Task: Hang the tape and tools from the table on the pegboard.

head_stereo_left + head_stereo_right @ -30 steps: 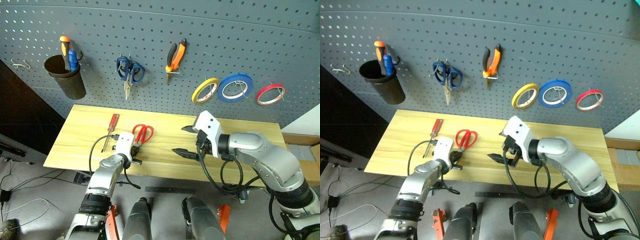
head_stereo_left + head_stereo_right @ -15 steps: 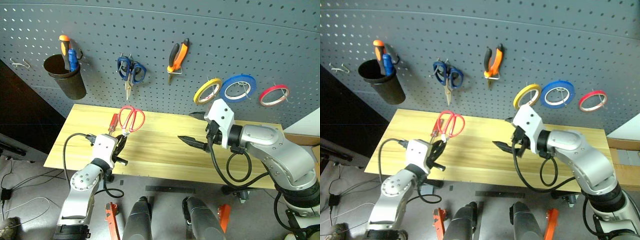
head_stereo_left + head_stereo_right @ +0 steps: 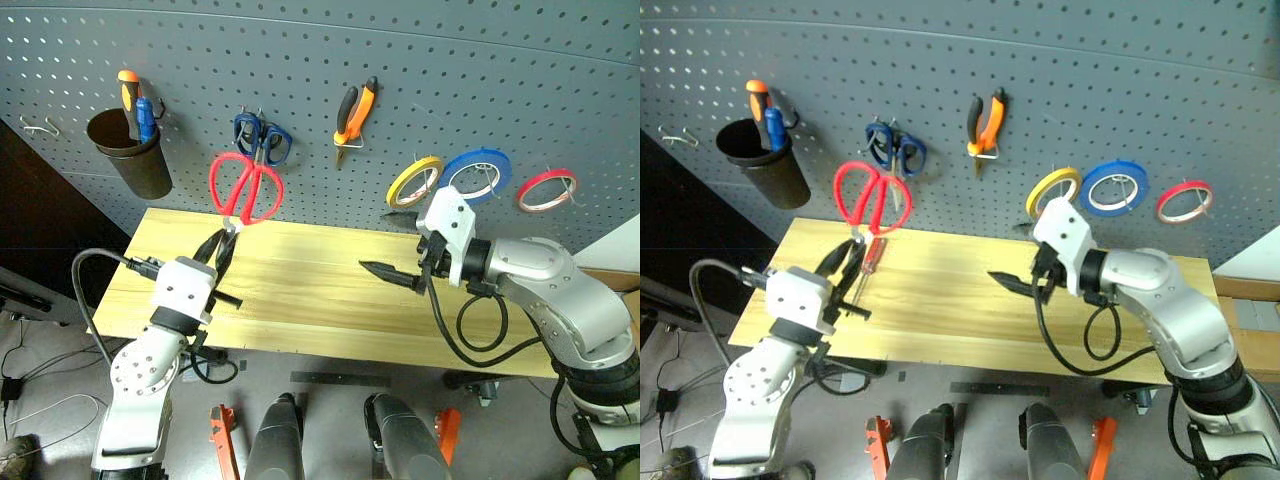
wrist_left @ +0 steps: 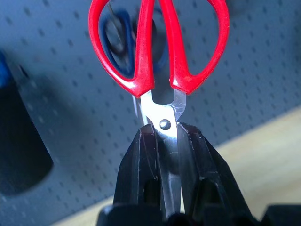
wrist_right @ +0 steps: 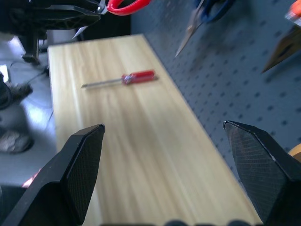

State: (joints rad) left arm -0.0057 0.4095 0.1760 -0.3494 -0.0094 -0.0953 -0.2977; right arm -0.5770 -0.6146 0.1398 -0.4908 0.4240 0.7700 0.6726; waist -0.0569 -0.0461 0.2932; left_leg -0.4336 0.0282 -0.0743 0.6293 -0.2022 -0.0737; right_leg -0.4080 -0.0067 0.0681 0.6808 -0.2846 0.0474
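Table [image 5: 141, 155]: light wooden planks, below both jaws.
Screwdriver [image 5: 123, 79]: red handle, lying flat, ahead of the right jaws.

The left gripper [image 3: 218, 250] points toward 1 o'clock, fingers clamped together. The right gripper [image 3: 388, 243] points toward 9 o'clock, fingers spread wide.

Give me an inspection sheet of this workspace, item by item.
Surface: wooden table, only the red-handled screwdriver lying on it.
Job's things: red-handled scissors held handles up before the pegboard; yellow tape and orange-and-black pliers hang there.
Clutter: blue-handled scissors, blue roll, red roll, dark cup holding tools, all on the board.
Grippers: left gripper shut on the scissors' blades; right gripper open, empty, above the table.
Cables: black leads loop from both wrists.
Surroundings: grey floor, loose wires.
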